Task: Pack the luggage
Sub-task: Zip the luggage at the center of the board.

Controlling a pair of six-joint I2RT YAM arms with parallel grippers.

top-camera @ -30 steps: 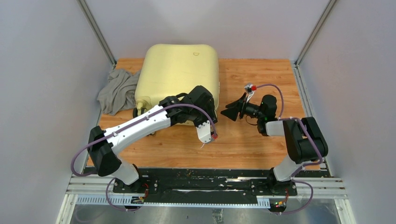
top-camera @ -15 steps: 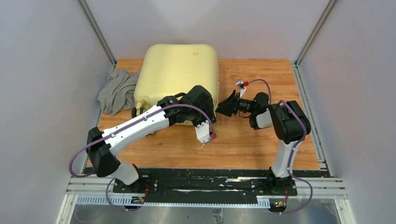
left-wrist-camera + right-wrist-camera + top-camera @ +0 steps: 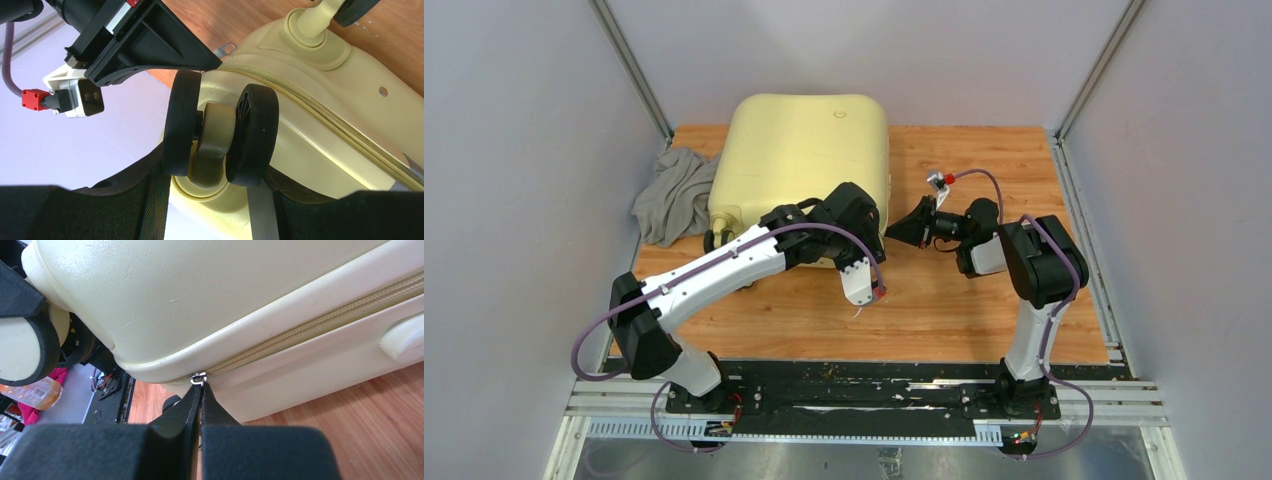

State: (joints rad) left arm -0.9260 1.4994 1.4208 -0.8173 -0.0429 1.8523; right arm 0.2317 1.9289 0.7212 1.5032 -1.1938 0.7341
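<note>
The luggage (image 3: 799,150), a pale-yellow hard-shell suitcase, lies closed at the back of the wooden table (image 3: 944,310). My left arm (image 3: 754,255) reaches to its near right corner. In the left wrist view my left gripper (image 3: 218,173) is shut on a twin black wheel (image 3: 222,132), with a finger pressed against each side. My right gripper (image 3: 902,232) is at the suitcase's right side. Its fingers (image 3: 192,405) are pressed together (image 3: 201,388) on the metal zipper pull (image 3: 198,378) at the end of the closed zipper (image 3: 320,315).
A crumpled grey cloth (image 3: 674,195) lies on the table to the left of the suitcase. Grey walls enclose the table on three sides. A cream side handle (image 3: 402,337) sticks out to the right of the zipper pull. A second wheel (image 3: 355,7) stands further along the suitcase's edge.
My right arm swung left to the suitcase's side and its jaws shut on the zipper pull. The suitcase shifted slightly left. The left arm stayed on the wheel.
</note>
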